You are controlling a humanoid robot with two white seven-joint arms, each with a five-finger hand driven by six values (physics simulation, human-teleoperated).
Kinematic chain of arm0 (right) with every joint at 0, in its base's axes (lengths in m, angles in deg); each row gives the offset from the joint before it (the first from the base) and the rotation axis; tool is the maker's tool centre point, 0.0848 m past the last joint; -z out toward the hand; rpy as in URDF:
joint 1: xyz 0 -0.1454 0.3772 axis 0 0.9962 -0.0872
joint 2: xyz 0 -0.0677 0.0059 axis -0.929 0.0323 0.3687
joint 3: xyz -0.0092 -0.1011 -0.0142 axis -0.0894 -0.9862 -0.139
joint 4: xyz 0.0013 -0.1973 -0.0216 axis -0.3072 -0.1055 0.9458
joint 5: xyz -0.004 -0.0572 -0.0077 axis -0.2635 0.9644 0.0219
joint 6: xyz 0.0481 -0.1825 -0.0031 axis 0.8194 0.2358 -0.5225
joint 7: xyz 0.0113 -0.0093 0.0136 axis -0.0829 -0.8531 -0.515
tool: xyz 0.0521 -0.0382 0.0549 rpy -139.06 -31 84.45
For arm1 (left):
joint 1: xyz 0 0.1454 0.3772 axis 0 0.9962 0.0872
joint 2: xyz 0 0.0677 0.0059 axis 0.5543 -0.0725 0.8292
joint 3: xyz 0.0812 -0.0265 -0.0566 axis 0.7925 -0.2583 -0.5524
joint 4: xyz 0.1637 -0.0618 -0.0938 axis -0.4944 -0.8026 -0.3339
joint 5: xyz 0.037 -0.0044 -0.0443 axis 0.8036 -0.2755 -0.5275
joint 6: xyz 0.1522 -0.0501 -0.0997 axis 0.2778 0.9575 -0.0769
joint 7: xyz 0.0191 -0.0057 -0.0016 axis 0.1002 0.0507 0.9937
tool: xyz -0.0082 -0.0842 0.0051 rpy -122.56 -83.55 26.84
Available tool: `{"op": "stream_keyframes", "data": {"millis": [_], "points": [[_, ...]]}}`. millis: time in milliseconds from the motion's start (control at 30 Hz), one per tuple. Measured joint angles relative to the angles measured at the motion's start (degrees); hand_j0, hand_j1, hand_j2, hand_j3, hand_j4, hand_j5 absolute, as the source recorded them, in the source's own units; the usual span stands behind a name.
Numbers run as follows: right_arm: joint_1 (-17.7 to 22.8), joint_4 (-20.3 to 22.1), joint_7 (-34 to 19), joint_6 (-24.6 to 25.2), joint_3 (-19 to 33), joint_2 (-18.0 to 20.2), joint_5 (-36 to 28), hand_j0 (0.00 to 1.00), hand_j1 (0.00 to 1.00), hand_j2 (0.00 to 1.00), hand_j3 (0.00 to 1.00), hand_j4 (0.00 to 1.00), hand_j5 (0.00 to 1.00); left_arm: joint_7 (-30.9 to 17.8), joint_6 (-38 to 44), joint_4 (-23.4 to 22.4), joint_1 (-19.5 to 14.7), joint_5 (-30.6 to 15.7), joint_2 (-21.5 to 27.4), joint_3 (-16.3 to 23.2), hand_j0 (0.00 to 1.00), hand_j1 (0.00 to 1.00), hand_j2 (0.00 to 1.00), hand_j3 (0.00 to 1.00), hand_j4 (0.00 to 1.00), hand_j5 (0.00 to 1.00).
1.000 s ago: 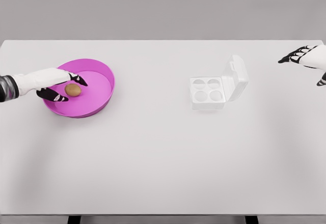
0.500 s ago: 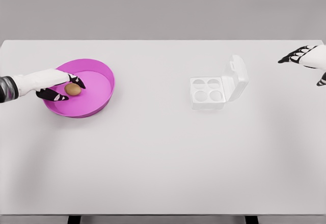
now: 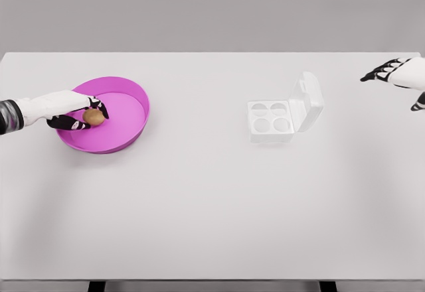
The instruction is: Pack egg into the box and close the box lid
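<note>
Egg (image 3: 94,117), brown, lies in the pink bowl (image 3: 126,133) at the left of the white surface (image 3: 199,206), near the bowl's left wall. The left hand (image 3: 74,111) reaches over that wall, its dark fingers (image 3: 99,106) curled around the egg and touching it. Well apart to the right stands the white box (image 3: 271,121), lid (image 3: 307,101) tilted up on its far right side, its four cups bare. Only bare surface lies between bowl and box. The right hand (image 3: 398,73) hovers at the right edge, fingers spread, holding nothing.

Pink round dish (image 3: 136,99) at left of white table (image 3: 212,206).
</note>
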State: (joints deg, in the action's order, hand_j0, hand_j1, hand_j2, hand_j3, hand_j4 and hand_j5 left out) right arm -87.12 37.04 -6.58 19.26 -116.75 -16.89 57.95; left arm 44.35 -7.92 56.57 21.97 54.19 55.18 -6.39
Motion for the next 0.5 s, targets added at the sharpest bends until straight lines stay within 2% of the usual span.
{"op": "stream_keyframes", "data": {"millis": [167,500], "points": [[0.00,0.30,0.00,0.00,0.07,0.05,0.00,1.00,1.00,1.00,1.00,1.00,1.00,0.01,-0.01,0.12,-0.26,-0.03,-0.02,-0.04,0.41,0.41,0.41,0.41,0.41,0.41],[-0.09,0.93,0.00,0.00,0.09,1.21,0.00,1.00,1.00,1.00,1.00,1.00,1.00,0.02,-0.01,0.89,-0.53,-0.25,-0.06,-0.10,0.38,0.38,0.38,0.38,0.38,0.38]]}}
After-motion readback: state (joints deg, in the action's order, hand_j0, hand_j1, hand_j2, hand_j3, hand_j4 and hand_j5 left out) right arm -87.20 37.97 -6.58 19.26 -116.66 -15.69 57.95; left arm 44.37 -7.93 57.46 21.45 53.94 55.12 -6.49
